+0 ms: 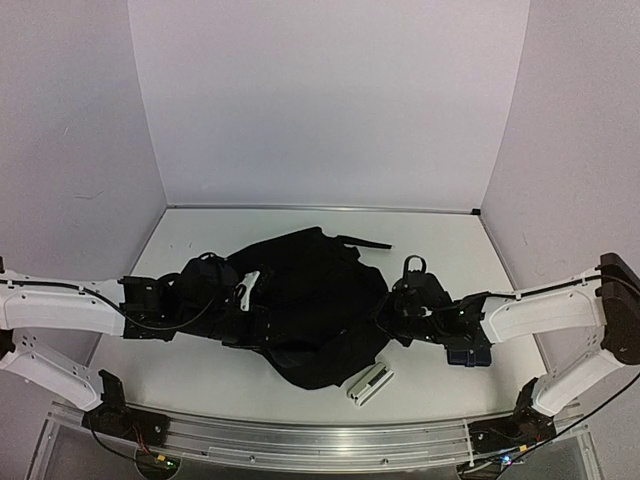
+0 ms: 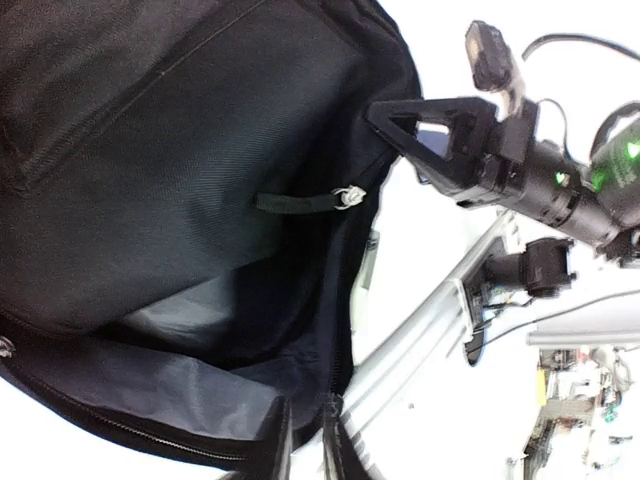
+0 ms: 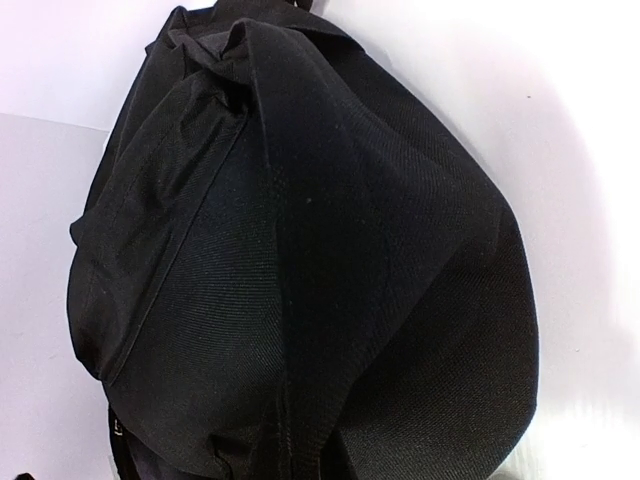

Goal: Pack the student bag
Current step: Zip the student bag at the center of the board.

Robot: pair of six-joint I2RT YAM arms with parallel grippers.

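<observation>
On the counter, right fingers pinch the student bag; left fingers, I cannot tell. Best stretch its mouth wide, evenly.

White arm shells, black joints, thin black cables, green wrist light

— Bag?
— Coarse woven cloth, matt black. The lining is smoother, with a faint sheen. The zip pull is shiny metal.
— And at six o'clock?
— Brushed metal rail. Table smooth matt white; arms glossy white plastic.
</observation>
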